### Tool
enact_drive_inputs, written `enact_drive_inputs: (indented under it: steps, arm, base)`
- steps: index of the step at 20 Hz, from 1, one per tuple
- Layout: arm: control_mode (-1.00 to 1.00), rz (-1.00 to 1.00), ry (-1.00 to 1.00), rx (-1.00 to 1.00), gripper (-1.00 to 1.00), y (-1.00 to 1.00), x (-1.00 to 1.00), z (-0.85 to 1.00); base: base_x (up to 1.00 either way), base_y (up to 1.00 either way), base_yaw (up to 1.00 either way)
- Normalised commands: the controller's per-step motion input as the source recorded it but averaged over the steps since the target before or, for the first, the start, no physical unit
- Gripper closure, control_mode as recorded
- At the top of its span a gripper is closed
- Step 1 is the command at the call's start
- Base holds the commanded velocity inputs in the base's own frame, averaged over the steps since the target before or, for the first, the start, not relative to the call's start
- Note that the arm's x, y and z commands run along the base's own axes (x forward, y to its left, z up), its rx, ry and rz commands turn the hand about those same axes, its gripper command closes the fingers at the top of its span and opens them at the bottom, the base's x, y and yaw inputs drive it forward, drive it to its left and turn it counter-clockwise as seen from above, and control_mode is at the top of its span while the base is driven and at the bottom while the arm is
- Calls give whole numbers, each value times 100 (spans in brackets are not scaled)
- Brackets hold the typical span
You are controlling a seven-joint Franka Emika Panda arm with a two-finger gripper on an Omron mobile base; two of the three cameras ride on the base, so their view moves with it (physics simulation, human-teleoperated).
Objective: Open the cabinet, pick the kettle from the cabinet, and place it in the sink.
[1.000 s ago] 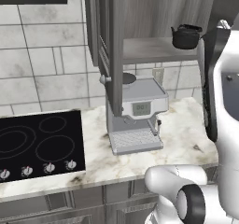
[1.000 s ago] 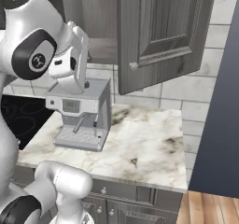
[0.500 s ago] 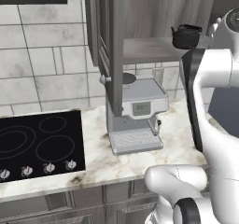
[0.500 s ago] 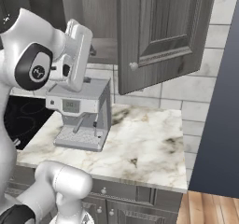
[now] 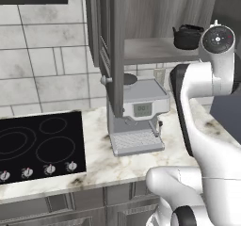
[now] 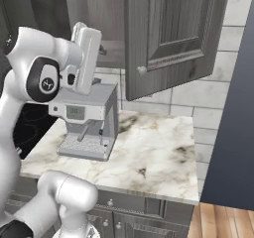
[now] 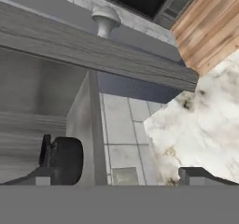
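The cabinet [image 5: 117, 55] is open — that part is done. My gripper [image 7: 121, 175] is spread wide and empty, near the kettle [image 5: 187, 36] on the inner shelf; grasping it and carrying it to the sink remain.

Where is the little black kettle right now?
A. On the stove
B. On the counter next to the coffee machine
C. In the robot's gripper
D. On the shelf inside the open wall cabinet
D: the kettle sits on the inner shelf of the open cabinet, above the coffee machine.
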Motion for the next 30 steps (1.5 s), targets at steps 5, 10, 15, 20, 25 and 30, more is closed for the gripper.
enact_drive_inputs:
  steps: [5,10,15,20,25,30]
  arm:
    - [-100,-13,-8,0,-100,-18,21,-3]
    - [-100,-15,-1,0,-100,-26,20,-4]
    - [-100,-12,2,0,-100,-25,8,3]
    - [-100,-9,0,3,-100,-29,3,0]
    - [-100,-11,0,6,-100,-26,2,0]
    - [-100,-10,0,8,-100,-21,-3,-1]
  base:
    - [0,0,0]
    - [0,0,0]
    - [0,0,0]
    - [0,0,0]
    - [0,0,0]
    - [0,0,0]
